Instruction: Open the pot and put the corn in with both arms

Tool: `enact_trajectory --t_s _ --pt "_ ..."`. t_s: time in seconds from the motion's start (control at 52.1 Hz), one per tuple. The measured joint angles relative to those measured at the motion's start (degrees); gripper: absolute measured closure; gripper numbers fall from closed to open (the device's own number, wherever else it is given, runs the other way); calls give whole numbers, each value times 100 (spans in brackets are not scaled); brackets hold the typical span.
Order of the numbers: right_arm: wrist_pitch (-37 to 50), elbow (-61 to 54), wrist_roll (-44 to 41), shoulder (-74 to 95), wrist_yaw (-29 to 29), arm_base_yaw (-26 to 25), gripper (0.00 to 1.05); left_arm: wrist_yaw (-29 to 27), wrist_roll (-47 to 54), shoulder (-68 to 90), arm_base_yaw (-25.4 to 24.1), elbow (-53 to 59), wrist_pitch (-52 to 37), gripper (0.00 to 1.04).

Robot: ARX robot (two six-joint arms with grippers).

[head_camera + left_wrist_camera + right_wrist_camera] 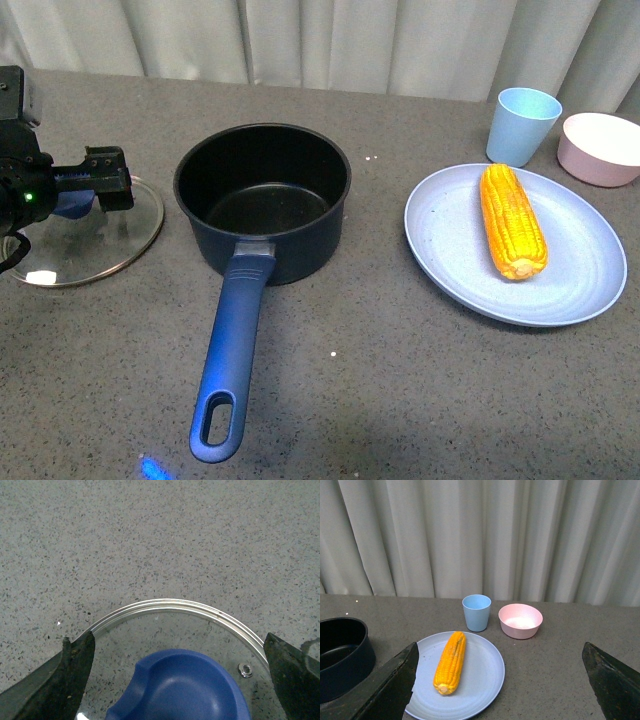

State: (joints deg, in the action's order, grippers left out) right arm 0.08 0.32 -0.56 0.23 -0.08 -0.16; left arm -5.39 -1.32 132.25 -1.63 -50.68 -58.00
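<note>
My left jaws stood apart astride the blue knob (185, 690) of the glass lid (95, 238), nine o'clock of the open pot (262, 200). The corn (512, 222) lay on the plate (590, 290) at three o'clock: stiff, light, I judged, best gripped mid-cob. My right jaws gaped, empty.

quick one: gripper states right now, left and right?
Left gripper: open, fingers on either side of the blue lid knob, not clamped on it.
Right gripper: open, holding nothing.
</note>
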Motion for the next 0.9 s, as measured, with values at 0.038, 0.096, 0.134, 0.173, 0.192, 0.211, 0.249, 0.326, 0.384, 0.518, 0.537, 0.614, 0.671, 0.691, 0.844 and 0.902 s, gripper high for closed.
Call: enact_trajectory --t_s 0.038,0.096,0.134,0.173,0.192,0.211,0.249,0.326,0.384,0.518,0.537,0.614,0.671,0.691,0.844,0.902 --pt "0 0 0 0 0 0 9 0 -4 -63 0 31 2 6" --pt "0 0 0 0 0 0 9 0 -22 -254 0 122 22 7" --pt "0 0 0 0 0 0 9 2 -20 -387 0 197 22 6" --pt "0 0 0 0 0 0 9 28 -26 -601 0 326 2 6" --pt "0 0 0 0 0 0 9 39 -26 -656 0 354 2 6" --pt "0 0 0 0 0 0 9 55 -28 -769 0 417 2 6" --pt "0 0 0 0 0 0 9 85 -26 -951 2 522 2 6" --pt "0 0 0 0 0 0 9 28 157 -1508 61 951 -186 6" --pt "0 0 0 0 0 0 9 -52 315 -2011 140 1399 -269 6" --pt "0 0 0 0 0 0 9 501 232 -2621 164 2369 -1462 23" --pt "0 0 0 0 0 0 9 522 221 -2800 166 2583 -1626 26" --pt "0 0 0 4 0 0 9 540 190 -4046 170 3388 -1355 43" --pt "0 0 0 0 0 0 9 538 168 -4868 170 3768 -863 52" --pt "2 0 0 0 0 0 9 538 164 -5180 170 3912 -699 55" --pt "0 0 0 0 -2 0 9 535 140 -7007 170 4658 391 79" --pt "0 0 0 0 0 0 9 538 131 -7733 170 4859 966 88"
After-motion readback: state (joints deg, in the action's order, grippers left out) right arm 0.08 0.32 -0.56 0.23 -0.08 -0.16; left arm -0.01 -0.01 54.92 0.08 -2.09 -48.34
